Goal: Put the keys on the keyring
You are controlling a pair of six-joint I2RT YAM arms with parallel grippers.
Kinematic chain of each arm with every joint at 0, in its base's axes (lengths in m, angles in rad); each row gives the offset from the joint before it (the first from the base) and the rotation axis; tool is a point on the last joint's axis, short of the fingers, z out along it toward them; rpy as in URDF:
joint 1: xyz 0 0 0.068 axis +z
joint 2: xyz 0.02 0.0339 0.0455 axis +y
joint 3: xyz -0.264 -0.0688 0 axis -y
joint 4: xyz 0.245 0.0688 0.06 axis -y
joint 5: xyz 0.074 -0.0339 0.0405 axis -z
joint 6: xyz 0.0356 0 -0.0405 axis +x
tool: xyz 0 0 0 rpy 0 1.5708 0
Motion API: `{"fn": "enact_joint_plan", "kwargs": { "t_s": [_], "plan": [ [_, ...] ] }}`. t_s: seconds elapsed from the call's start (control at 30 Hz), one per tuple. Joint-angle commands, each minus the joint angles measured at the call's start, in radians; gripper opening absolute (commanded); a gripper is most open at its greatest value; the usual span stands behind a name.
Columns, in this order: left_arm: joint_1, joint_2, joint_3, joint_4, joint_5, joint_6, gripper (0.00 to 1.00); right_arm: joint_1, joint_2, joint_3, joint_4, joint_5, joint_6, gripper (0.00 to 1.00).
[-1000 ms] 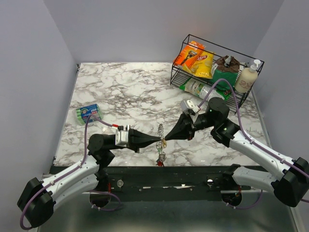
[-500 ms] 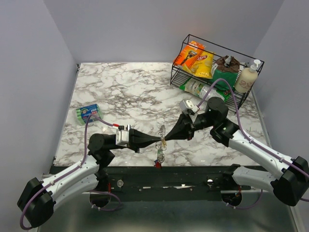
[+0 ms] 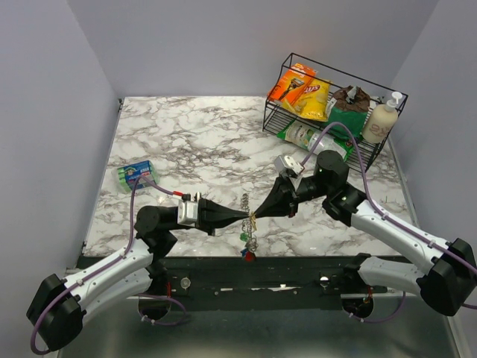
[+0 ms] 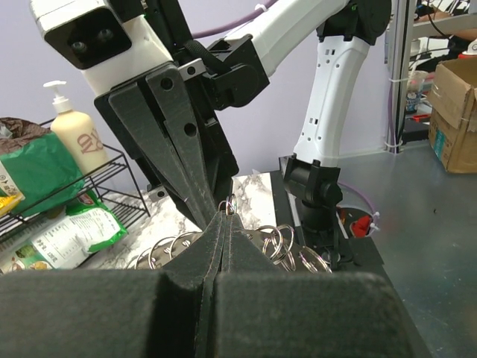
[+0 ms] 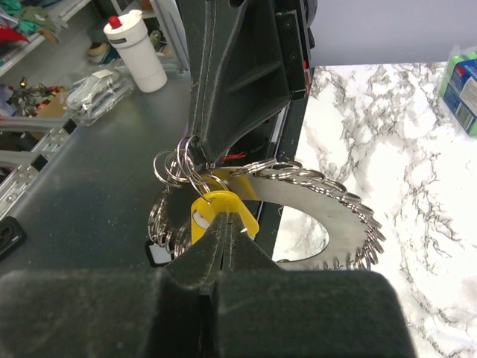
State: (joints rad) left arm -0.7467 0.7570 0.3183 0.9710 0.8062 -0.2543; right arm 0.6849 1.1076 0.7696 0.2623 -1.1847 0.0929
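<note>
**Q:** Where is the keyring (image 5: 332,188)?

**A:** It hangs in the air over the near edge of the marble worktop (image 3: 186,142), between two hands that meet tip to tip.

**Q:** What grips it?

**A:** The left hand (image 3: 242,217) is clenched on the keyring's small loops. The right hand (image 5: 226,224) is pinched on the yellow key (image 5: 223,203), just beside those loops.

**Q:** And the other keys (image 3: 247,252)?

**A:** They dangle below the hands, green and red heads showing. A wire rack (image 3: 387,145) stands far right.
</note>
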Motion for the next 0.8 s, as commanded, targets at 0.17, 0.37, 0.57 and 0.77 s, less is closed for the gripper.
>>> {"fn": "enact_joint_plan", "kwargs": {
  "t_s": [0.17,0.37,0.57,0.77],
  "plan": [
    [-0.003,0.007,0.031,0.061,0.03,0.001,0.0,-0.002,-0.029,-0.01,-0.075,0.025,-0.062,0.07],
    [-0.003,-0.016,0.025,0.035,0.024,0.009,0.0,-0.002,-0.141,-0.033,-0.118,0.123,-0.127,0.48],
    [-0.003,-0.021,0.022,0.029,0.028,0.007,0.0,-0.002,-0.176,-0.03,-0.127,0.117,-0.147,0.69],
    [-0.003,-0.012,0.022,0.04,0.031,0.001,0.0,-0.002,-0.128,-0.015,-0.036,0.05,-0.096,0.68]
  ]
}}
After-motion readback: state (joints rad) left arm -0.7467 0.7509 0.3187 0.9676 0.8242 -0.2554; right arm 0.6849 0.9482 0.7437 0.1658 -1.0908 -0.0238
